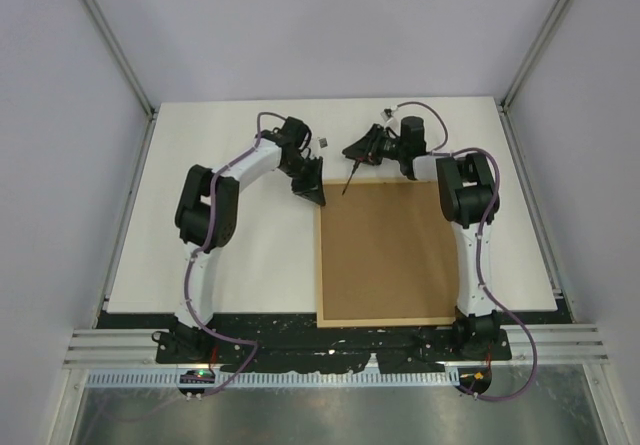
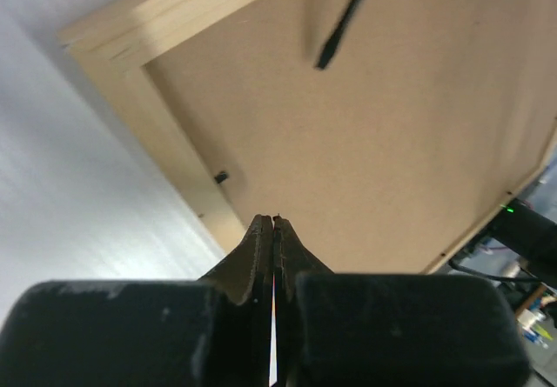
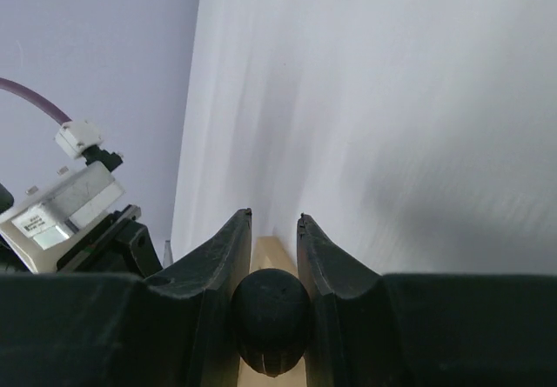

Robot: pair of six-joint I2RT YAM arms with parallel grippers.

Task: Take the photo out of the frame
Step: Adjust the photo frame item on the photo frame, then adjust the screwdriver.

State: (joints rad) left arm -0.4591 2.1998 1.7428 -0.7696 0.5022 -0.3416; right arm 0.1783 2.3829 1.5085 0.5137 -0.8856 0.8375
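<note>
Face-down frame [image 1: 385, 255] on white table [image 1: 265, 265]

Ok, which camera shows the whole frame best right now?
Top external: the frame lies back up, nearly all of it in view, the right arm crossing one edge. Left wrist shows only one corner and part of the back; right wrist maybe a sliver of wood.

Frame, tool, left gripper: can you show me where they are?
frame [image 1: 385, 255]: top view, brown back.
tool [image 2: 334, 43]: left wrist view, dark shaft.
left gripper [image 2: 274, 222]: left wrist view, between its fingertips.
</note>
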